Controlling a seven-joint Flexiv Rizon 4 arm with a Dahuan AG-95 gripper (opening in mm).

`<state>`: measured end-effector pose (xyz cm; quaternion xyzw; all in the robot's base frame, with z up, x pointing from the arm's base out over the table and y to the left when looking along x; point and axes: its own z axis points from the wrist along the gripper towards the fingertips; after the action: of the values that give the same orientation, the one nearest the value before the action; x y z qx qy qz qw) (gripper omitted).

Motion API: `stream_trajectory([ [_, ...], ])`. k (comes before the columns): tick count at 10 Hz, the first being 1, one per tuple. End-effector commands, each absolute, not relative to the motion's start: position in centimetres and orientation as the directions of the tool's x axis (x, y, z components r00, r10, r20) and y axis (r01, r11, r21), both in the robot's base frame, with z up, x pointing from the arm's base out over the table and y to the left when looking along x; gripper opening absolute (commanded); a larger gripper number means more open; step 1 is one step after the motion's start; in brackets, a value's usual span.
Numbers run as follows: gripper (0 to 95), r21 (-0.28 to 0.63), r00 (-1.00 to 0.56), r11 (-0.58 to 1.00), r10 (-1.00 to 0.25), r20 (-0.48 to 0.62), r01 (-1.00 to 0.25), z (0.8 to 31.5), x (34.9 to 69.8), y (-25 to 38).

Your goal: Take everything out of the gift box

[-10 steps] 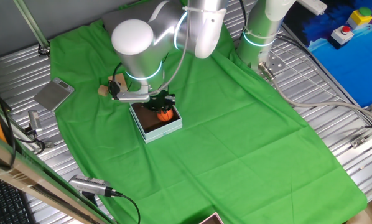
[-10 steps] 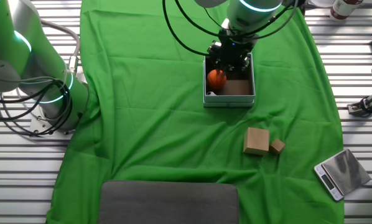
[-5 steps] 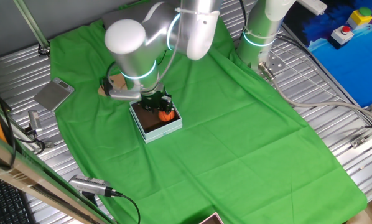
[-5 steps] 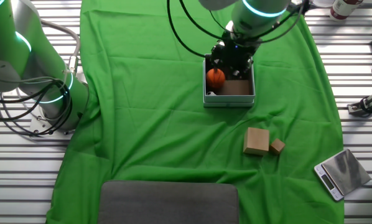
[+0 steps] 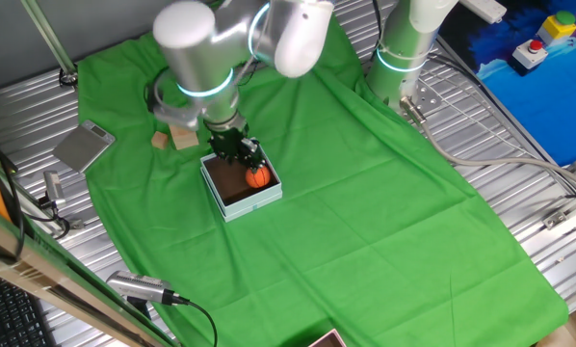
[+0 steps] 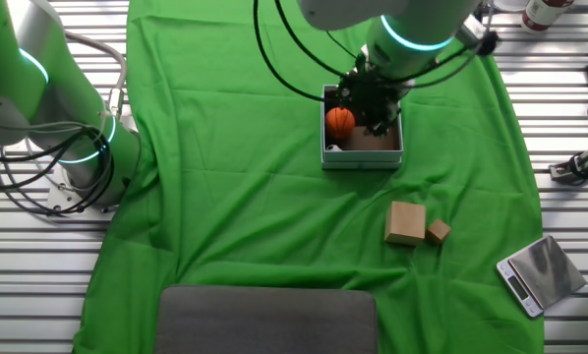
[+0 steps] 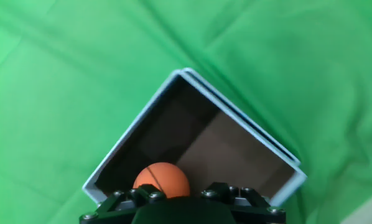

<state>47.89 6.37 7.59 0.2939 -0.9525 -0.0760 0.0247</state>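
The gift box [image 5: 242, 188] [image 6: 362, 149] [image 7: 192, 84] has pale blue walls and a dark brown inside, and it lies on the green cloth. An orange mini basketball [image 5: 258, 177] [image 6: 340, 120] [image 7: 162, 180] rests in one corner. A white sliver of the soccer ball [image 6: 333, 147] peeks out beside it. My gripper [image 5: 238, 149] [image 6: 373, 98] [image 7: 180, 200] hangs over the box next to the basketball. Its black finger links stand wide apart, with nothing between them. Two tan wooden blocks [image 6: 405, 222] [image 6: 438, 231] [image 5: 182, 137] lie on the cloth outside the box.
A small silver scale [image 5: 83, 146] [image 6: 540, 273] sits partly on the metal table and partly on the cloth. A flat grey pad [image 6: 266, 320] lies at the cloth's near edge. A second arm's base [image 6: 73, 147] [image 5: 404, 53] stands at the cloth's side.
The arm's elbow swung up and away while the gripper stayed over the box and turned. The basketball shows more fully now. Box and blocks have not moved.
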Motion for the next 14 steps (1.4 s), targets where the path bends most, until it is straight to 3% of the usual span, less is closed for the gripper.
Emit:
stream_trajectory([
  [1,57.0,0.215,-0.940,0.917,-0.339,-0.022,-0.336,8.0,48.1,5.9],
  [7,57.0,0.241,-0.981,0.954,-0.190,0.026,-0.179,6.6,48.6,7.5],
  [14,57.0,0.200,-0.978,0.960,-0.207,0.040,-0.195,4.8,47.5,8.1],
])
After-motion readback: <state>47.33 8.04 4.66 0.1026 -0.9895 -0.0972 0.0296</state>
